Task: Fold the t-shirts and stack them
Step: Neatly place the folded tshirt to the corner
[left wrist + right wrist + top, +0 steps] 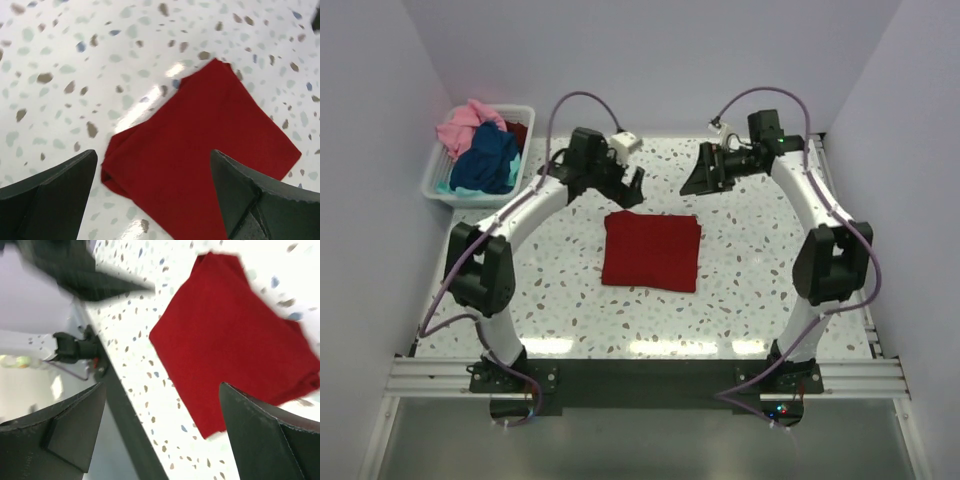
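Two claws: the left gripper (625, 192) and the right gripper (703, 183). One folded deep red t-shirt (651, 251) lies between them, slightly nearer the bases. One white basket (432, 190), well left of the left gripper, holds at least three bunched shirts: one pink t-shirt (463, 128), one navy blue t-shirt (488, 160) and one teal t-shirt (444, 186).

The left arm (525, 210) and right arm (812, 195) are white tubes with bulky black joints (480, 265), each trailing a purple cable (560, 105). The left pincer (628, 190) and right pincer (705, 180) have black wedge-shaped fingers (45, 200).
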